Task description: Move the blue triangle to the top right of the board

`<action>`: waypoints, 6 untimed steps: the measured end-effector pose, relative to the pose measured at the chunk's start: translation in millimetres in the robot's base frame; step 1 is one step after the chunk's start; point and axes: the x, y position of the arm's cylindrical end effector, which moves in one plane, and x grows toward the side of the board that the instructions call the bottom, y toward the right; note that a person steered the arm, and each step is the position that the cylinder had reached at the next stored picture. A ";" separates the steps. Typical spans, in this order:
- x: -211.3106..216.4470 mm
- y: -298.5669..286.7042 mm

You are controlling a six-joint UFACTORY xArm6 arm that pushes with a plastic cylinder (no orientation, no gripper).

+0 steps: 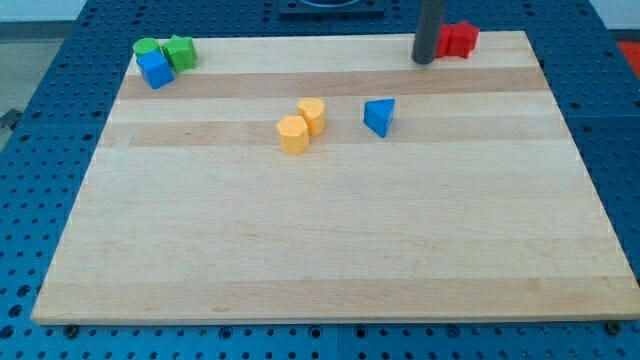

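The blue triangle (379, 116) lies on the wooden board (330, 250), a little right of the middle and in the upper part of the view. My tip (423, 60) stands near the board's top edge, up and to the right of the blue triangle and well apart from it. The rod touches or nearly touches the left side of a red block (458, 39) at the top right.
Two yellow blocks (303, 125) sit side by side left of the blue triangle. In the top left corner stand a blue cube (155, 69) and two green blocks (178, 51). Blue perforated table (40, 150) surrounds the board.
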 end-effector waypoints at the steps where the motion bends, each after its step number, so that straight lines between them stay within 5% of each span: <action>1: 34.7 -13.3; 3: 104.8 42.6; 5: 187.3 -81.8; 6: 172.2 -120.3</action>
